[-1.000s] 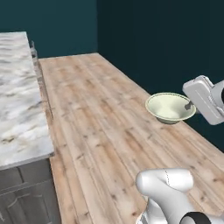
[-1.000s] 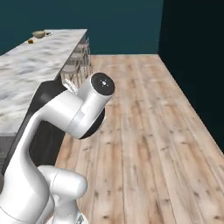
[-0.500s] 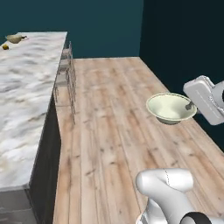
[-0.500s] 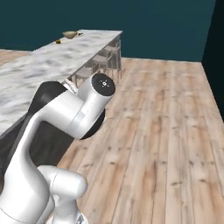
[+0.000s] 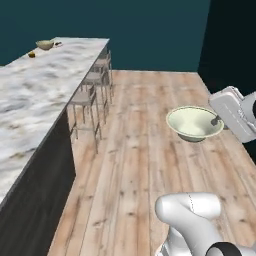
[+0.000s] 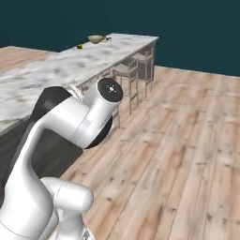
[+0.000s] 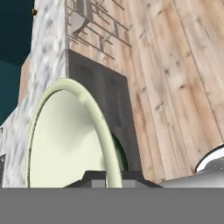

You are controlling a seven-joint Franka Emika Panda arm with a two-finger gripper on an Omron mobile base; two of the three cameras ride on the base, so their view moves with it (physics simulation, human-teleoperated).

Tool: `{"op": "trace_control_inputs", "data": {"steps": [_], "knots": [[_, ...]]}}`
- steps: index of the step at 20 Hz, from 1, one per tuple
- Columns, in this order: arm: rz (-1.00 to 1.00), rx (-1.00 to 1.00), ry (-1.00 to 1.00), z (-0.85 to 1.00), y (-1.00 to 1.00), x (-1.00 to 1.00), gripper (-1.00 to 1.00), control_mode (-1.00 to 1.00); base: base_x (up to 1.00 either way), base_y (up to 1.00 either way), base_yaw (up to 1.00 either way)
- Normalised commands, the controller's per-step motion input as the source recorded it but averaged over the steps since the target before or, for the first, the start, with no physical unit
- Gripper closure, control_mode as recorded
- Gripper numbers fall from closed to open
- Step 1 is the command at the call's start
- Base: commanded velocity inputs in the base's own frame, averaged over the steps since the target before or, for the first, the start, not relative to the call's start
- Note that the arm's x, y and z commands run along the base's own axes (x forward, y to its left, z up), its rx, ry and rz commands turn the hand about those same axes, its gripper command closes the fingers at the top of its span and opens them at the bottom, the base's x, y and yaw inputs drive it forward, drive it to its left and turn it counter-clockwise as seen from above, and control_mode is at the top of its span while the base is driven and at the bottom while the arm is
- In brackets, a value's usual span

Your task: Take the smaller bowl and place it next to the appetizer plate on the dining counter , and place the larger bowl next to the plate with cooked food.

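Note:
My gripper (image 5: 216, 121) at the right edge of the left base view is shut on the rim of the smaller bowl (image 5: 193, 123), a pale cream-white bowl held level over the wooden floor. Seen from the hand, the bowl (image 7: 65, 140) stands close up, with the gripper (image 7: 107, 176) clamped on its thin rim. The dining counter (image 5: 45, 95) (image 6: 70, 68) stretches away on the left. At its far end sits the larger bowl (image 5: 45, 44) (image 6: 95, 39), tan, with a small yellow lump (image 5: 32, 54) (image 6: 79, 46) nearby. The plates are too small to make out.
Grey chairs (image 5: 92, 95) (image 6: 126, 70) line the counter's near side. Wooden floor (image 5: 135, 150) lies open to the right of the counter, up to a dark teal wall (image 5: 150, 30). My own arm (image 6: 79, 122) takes up the lower left of the right base view.
Both base views have swung with the base: the dining counter now runs along the left with its far end in sight. The bowl has stayed in the shut gripper.

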Motion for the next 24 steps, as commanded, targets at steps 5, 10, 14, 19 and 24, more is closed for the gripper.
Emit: {"op": "trace_control_inputs", "data": {"steps": [5,10,14,19,24], "knots": [[0.00,0.00,0.00,0.00,0.00,0.00,1.00,1.00,1.00,-0.83,0.36],[0.00,0.00,0.00,0.00,0.00,0.00,1.00,1.00,1.00,-0.80,0.40],[0.00,0.00,0.00,0.00,0.00,0.00,1.00,1.00,1.00,-0.82,0.41],[0.00,0.00,0.00,0.00,0.00,0.00,1.00,1.00,1.00,-0.90,0.39],[0.00,0.00,0.00,0.00,0.00,0.00,1.00,1.00,1.00,-1.00,0.30]]}}
